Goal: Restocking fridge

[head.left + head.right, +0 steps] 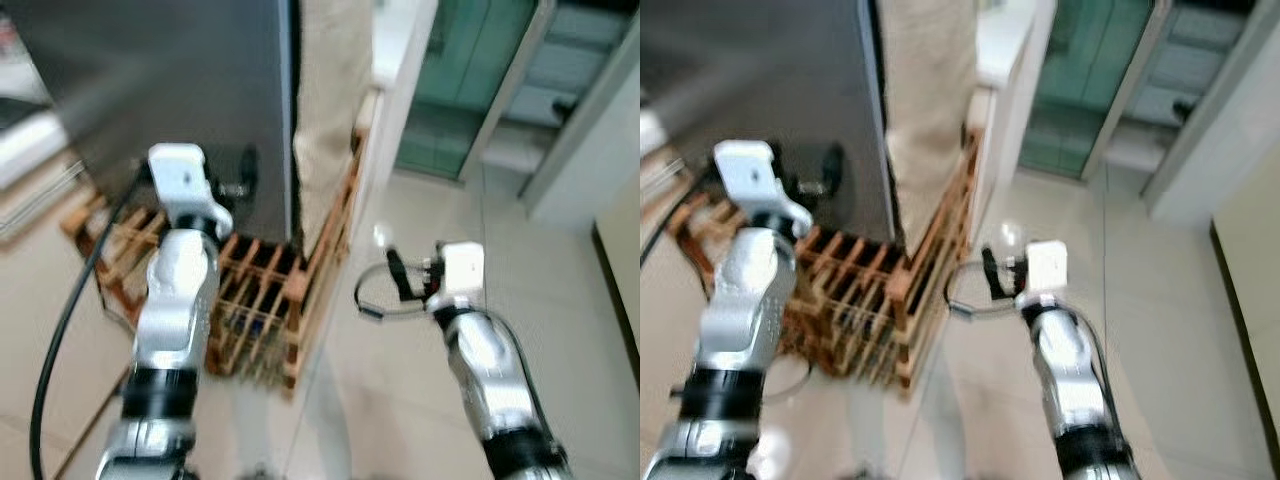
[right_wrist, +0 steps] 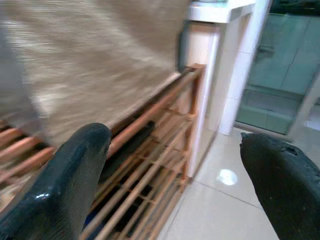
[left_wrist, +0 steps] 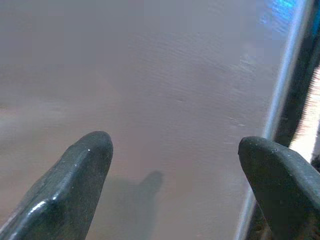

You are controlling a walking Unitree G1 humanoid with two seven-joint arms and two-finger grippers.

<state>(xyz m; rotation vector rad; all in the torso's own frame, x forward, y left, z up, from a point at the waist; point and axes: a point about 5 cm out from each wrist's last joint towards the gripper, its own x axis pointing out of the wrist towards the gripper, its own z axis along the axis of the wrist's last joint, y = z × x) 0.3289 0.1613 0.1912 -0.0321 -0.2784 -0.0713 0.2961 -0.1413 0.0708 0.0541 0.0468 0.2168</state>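
A: Where is the fridge (image 1: 170,90) placed?
B: Far left. A dark grey panel is seen, standing on a wooden rack (image 1: 265,300) on the tiled floor (image 1: 400,380). A beige cloth (image 1: 330,110) is hung just right of the fridge's edge, over the rack's right side.

A: Left end effector (image 3: 175,165)?
B: It is raised in front of the fridge, near its right edge. In the left wrist view the fingers (image 3: 75,180) are spread wide, nothing is held between them, and the grey panel is seen close behind. Contact with the panel cannot be told. A black cable (image 1: 70,310) is seen running down along the left arm.

A: Right end effector (image 2: 175,170)?
B: It is held out over the floor, right of the rack and apart from it. Fingers (image 2: 65,185) wide apart, nothing gripped. Through the gap in the right wrist view the rack's slats, the cloth above them and a white tabletop edge (image 2: 215,10) are seen. A cable loop (image 1: 375,295) is hung off that wrist.

A: Background?
B: A green glass door (image 1: 470,70) is seen far right, with a pale frame (image 1: 505,100) beside it. Head views are blurred, so small detail is not readable. Dark items on the rack's lower shelf cannot be identified.
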